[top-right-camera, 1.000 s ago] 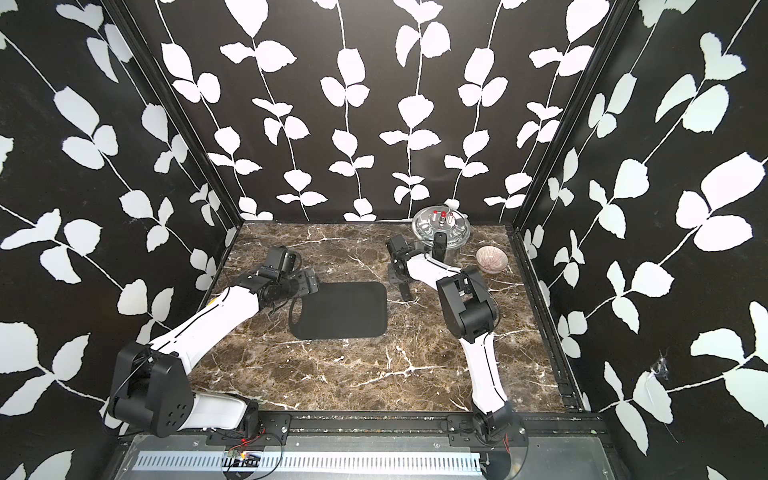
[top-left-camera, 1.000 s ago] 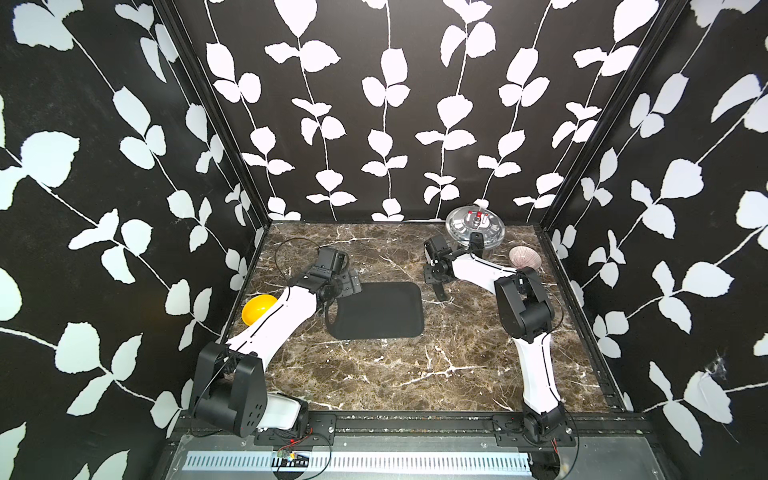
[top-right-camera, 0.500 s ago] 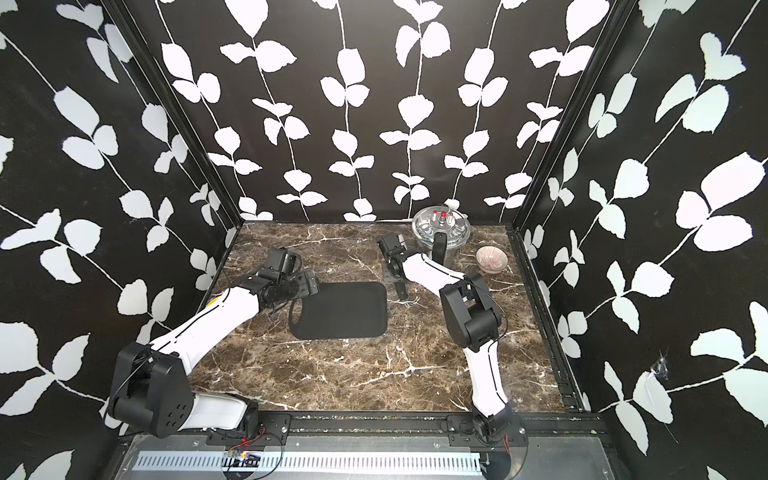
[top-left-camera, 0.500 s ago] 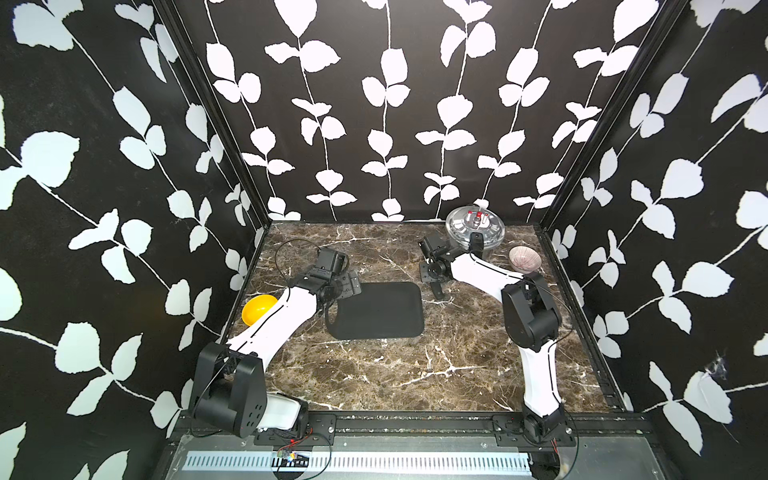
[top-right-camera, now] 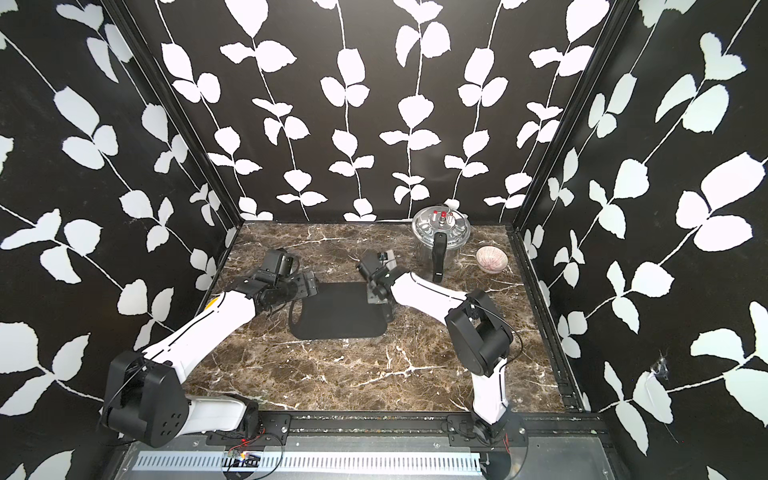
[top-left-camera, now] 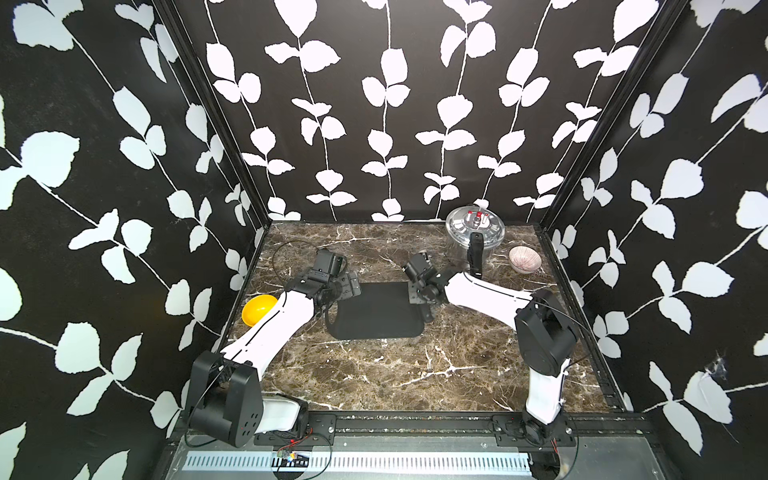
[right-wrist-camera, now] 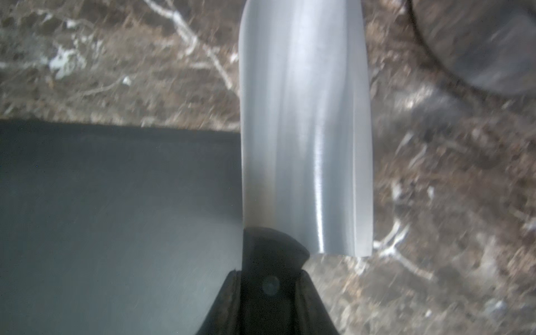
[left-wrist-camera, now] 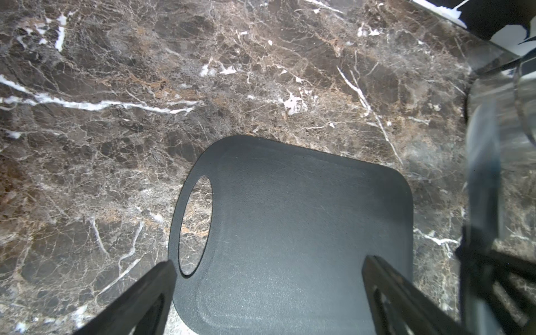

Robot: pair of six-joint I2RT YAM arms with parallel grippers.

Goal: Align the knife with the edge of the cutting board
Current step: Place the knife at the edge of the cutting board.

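The matte-black cutting board point(top-left-camera: 374, 311) point(top-right-camera: 338, 316) lies mid-table, its loop cutout at the front left. My right gripper point(top-left-camera: 422, 299) point(right-wrist-camera: 269, 284) is shut on the knife's black handle just behind the blade. The knife point(right-wrist-camera: 304, 130) runs along the board's right edge point(right-wrist-camera: 116, 203), its broad silver blade reaching past the back edge over the marble. In both top views only the handle end point(top-left-camera: 427, 316) point(top-right-camera: 388, 313) shows clearly. My left gripper point(top-left-camera: 353, 286) point(left-wrist-camera: 269, 266) stands open over the board's back left part point(left-wrist-camera: 304, 217), holding nothing. The blade point(left-wrist-camera: 481, 174) appears blurred in the left wrist view.
A steel pot point(top-left-camera: 475, 232) with a long black handle point(top-left-camera: 475, 257) stands at the back right, a shell-patterned bowl point(top-left-camera: 525, 259) beside it. A yellow bowl point(top-left-camera: 257, 309) sits by the left wall. Patterned walls close three sides.
My right gripper has carried the knife leftward and nearer, from beside the pot handle to the board's right edge. The left arm has stayed in place.
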